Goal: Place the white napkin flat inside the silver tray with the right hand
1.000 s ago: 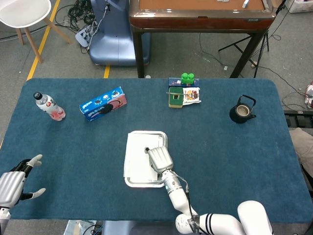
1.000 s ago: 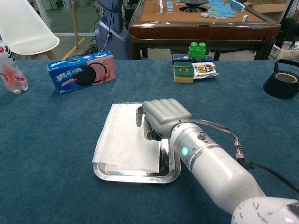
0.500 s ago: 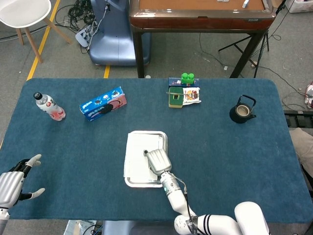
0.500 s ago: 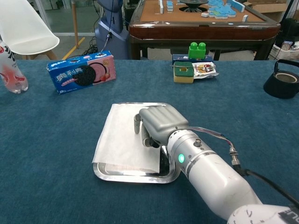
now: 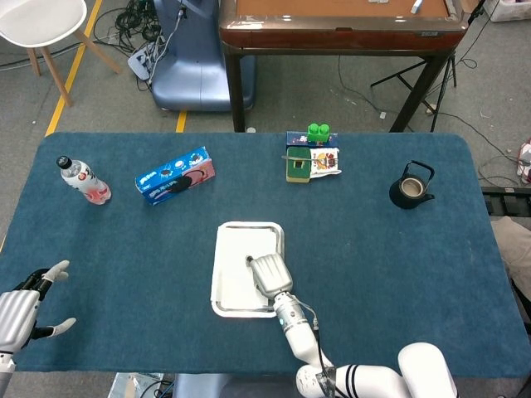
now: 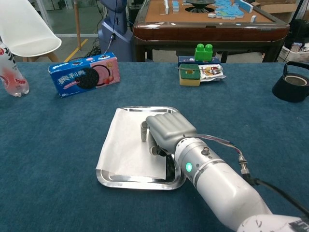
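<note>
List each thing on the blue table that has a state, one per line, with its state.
White paper napkin: lying flat in tray.
Silver metal tray: holding napkin.
Right robot hand: fingers curled, on napkin.
Left robot hand: open, empty.
Clear plastic bottle: standing upright.
Blue cookie box: closed.
Black teapot: upright.

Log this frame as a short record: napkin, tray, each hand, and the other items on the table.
napkin: white napkin lies in the silver tray, left edge over the rim
right hand: right hand rests on the napkin, fingers curled
left hand: left hand apart at the table's near left corner, holds nothing
other items: bottle, cookie box, green blocks, black kettle
</note>
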`<state>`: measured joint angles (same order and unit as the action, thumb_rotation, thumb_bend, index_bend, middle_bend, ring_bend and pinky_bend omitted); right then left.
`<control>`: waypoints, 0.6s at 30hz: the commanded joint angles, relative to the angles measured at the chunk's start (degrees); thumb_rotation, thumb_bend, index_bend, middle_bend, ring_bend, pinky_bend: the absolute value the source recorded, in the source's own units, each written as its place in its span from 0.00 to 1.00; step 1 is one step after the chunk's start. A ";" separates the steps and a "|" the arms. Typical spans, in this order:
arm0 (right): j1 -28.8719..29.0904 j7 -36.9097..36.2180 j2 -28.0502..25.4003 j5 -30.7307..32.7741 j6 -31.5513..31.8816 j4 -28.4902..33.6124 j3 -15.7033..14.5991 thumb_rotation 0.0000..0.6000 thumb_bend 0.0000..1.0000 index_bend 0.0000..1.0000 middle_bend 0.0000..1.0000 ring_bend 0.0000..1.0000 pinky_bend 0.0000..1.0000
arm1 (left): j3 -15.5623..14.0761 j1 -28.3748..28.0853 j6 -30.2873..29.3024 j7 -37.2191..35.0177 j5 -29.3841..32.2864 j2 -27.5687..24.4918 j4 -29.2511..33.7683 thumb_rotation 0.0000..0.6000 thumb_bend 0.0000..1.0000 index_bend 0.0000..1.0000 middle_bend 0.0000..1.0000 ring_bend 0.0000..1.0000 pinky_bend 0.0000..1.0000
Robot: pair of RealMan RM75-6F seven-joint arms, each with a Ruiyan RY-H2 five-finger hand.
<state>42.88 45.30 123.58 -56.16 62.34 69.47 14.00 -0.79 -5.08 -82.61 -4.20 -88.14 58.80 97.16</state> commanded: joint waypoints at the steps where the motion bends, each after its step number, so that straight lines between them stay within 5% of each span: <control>1: -0.12 0.31 -0.03 0.19 0.16 0.43 -0.03 1.00 1.00 0.39 1.00 1.00 1.00 | 0.00 0.02 -0.05 -0.02 -0.03 -0.07 0.12 1.00 0.01 0.13 0.30 0.18 0.34; 18: -1.27 2.66 -2.19 1.83 0.77 3.55 -1.05 1.00 1.00 0.39 1.00 1.00 1.00 | -0.14 -0.02 0.26 0.14 -0.10 0.10 -0.14 1.00 0.01 0.13 0.30 0.18 0.34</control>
<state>41.66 47.93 121.44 -54.37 63.08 72.98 13.00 -0.93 -5.09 -82.37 -4.06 -88.25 58.90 97.02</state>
